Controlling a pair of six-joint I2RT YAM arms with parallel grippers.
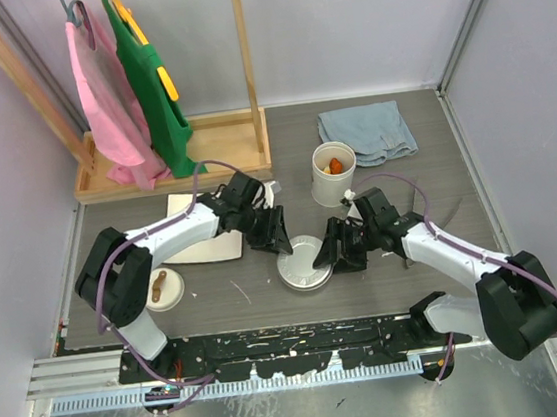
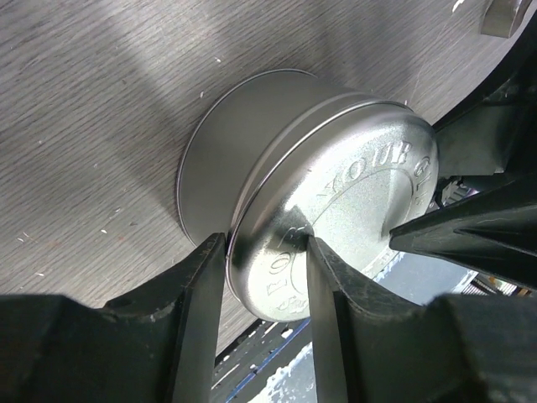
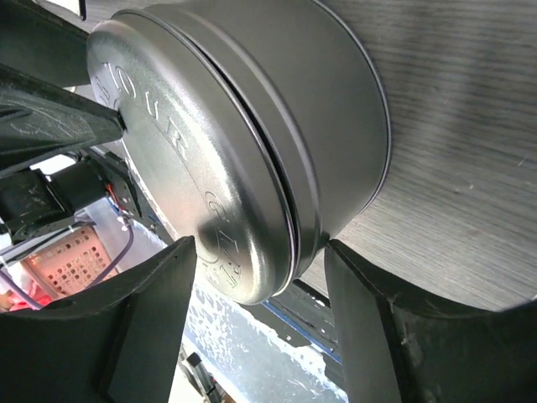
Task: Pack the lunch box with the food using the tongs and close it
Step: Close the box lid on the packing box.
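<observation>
The steel tin [image 1: 305,266] sits flat on the table with its embossed steel lid [image 2: 361,201] on it. My left gripper [image 1: 280,240] comes at its far left edge. In the left wrist view the gripper [image 2: 262,243] pinches the lid's rim, one finger on the top face and one against the side. My right gripper [image 1: 336,252] is at the tin's right edge. Its jaws [image 3: 256,252] stand open astride the rim [image 3: 289,227], one finger touching the tin's wall. The white tub [image 1: 333,174] holds orange food [image 1: 334,166]. Its white lid [image 1: 163,288] lies far left. The tongs are partly hidden under the right arm.
A white square plate [image 1: 212,240] lies under the left arm. A blue cloth [image 1: 366,132] is at the back right. A wooden rack [image 1: 182,154] with pink and green garments stands at the back left. The table's near edge carries the arm bases.
</observation>
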